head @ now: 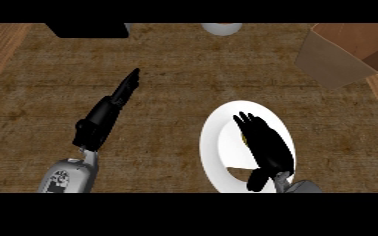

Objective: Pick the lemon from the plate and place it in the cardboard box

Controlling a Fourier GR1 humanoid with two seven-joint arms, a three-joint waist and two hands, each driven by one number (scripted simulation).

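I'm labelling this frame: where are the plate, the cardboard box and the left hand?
plate (220, 132), head view, bare left part.
cardboard box (331, 62), head view, outer side wall.
left hand (102, 119), head view, palm area.

A kitchen, shown by a wood-grain counter holding a white plate and cardboard box.

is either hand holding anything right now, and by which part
Left hand is open and holds nothing. Right hand covers the lemon on the plate, only a yellow sliver showing; whether it grips it cannot be told.
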